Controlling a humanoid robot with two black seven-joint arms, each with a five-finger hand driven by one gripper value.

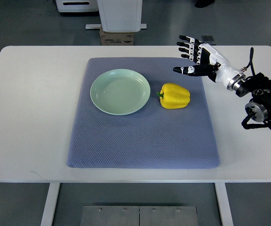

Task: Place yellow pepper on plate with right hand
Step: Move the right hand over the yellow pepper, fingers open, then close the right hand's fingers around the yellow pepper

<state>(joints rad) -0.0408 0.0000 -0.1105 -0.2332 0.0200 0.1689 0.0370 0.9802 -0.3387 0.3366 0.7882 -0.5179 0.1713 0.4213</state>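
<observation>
A yellow pepper [175, 96] lies on its side on a blue-grey mat [144, 136], its green stem pointing left toward a pale green plate [120, 91]. The plate is bare and sits on the mat's upper left part, a small gap away from the pepper. My right hand [188, 57] hovers above and to the right of the pepper, near the mat's far right corner. Its fingers are spread and the thumb points left; it holds nothing. The right arm comes in from the right edge. No left arm shows.
The mat lies on a white table [31, 117]. Beyond the far edge stand a cardboard box [117, 36] and a white machine base [121, 14] on the floor.
</observation>
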